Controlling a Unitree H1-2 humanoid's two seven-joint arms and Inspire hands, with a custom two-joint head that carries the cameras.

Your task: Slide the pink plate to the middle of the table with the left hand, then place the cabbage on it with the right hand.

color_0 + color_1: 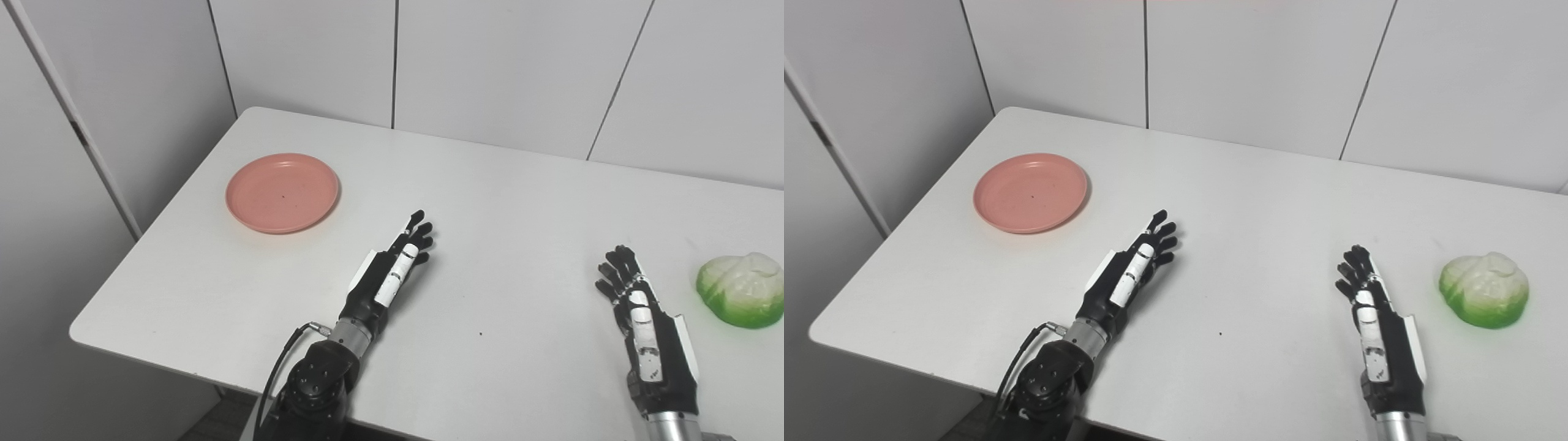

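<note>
The pink plate point(282, 192) sat near the table's point(490, 202) far left corner, well apart from both hands, so the first step, sliding it to the middle, had apparently not begun. The left hand point(392, 269) lay above the tabletop near the centre, fingers extended and spread, holding nothing, pointing away from the plate's side. The right hand point(640, 306) was likewise released and empty, just left of the cabbage point(742, 289), which rested near the right edge without touching the hand. The next move would likely call for the left hand to reach left and forward to the plate's rim, then draw it toward the centre.
</note>
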